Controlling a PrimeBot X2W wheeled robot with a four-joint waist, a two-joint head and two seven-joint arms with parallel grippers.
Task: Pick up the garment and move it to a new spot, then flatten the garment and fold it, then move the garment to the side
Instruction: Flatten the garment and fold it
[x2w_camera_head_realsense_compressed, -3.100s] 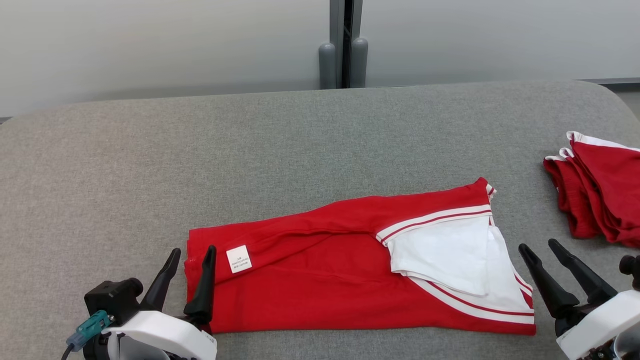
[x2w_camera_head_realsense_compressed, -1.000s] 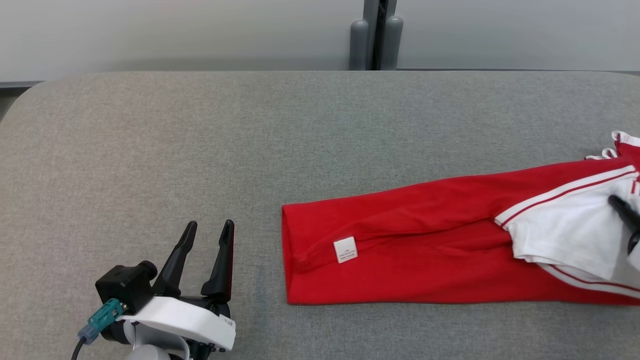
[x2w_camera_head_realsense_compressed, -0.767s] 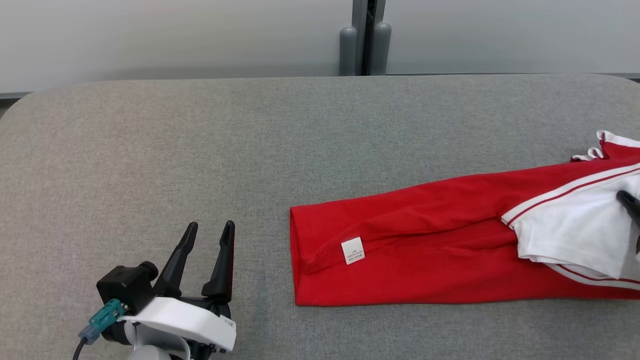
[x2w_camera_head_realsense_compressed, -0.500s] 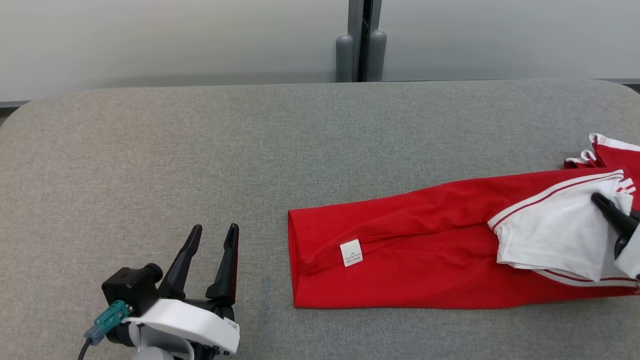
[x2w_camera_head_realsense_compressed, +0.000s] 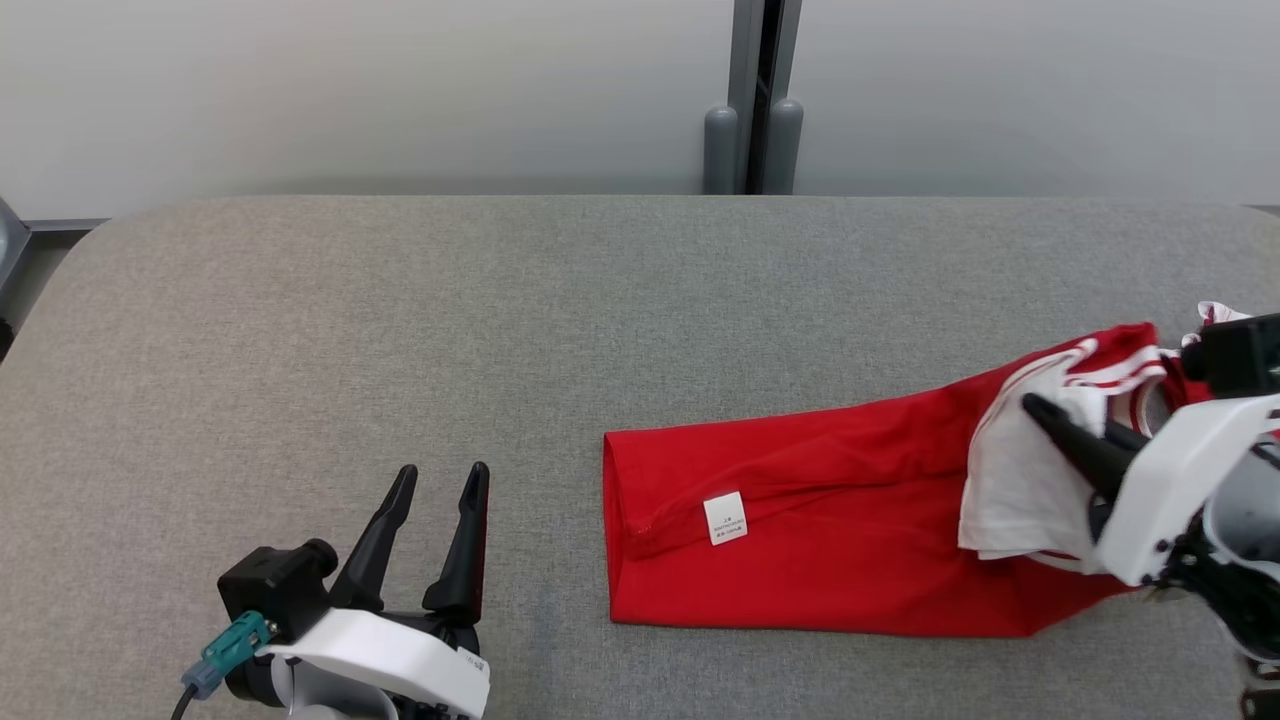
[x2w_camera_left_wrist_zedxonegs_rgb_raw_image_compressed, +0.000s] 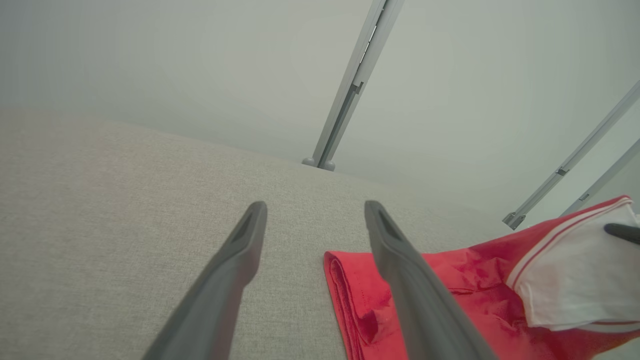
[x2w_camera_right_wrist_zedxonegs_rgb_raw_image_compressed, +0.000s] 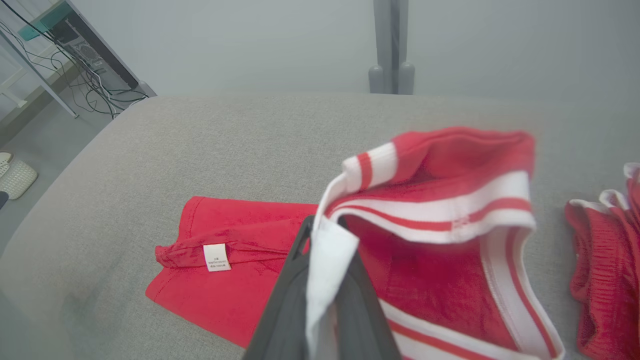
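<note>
The right gripper (x2w_camera_head_realsense_compressed: 1040, 412) is clamped on the raised white-trimmed end of the garment (x2w_camera_head_realsense_compressed: 820, 530), whose long axis trails leftward along the table (x2w_camera_head_realsense_compressed: 400, 320) toward the spread, empty left gripper (x2w_camera_head_realsense_compressed: 442, 470) (side pile (x2w_camera_right_wrist_zedxonegs_rgb_raw_image_compressed: 605, 260) apparently just to its right).

White-shelled left claw (x2w_camera_head_realsense_compressed: 444, 469), dark fingers (x2w_camera_head_realsense_compressed: 462, 545), teal plug (x2w_camera_head_realsense_compressed: 232, 640)

Grey padded table (x2w_camera_head_realsense_compressed: 400, 330) before pale wall panels (x2w_camera_head_realsense_compressed: 350, 90); grey upright post (x2w_camera_head_realsense_compressed: 753, 100) between them.

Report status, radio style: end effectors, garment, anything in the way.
Right end effector shut on garment, striped end lifted off table. Left end effector open, empty, apart from cloth. Red clothing pile close on the right.
</note>
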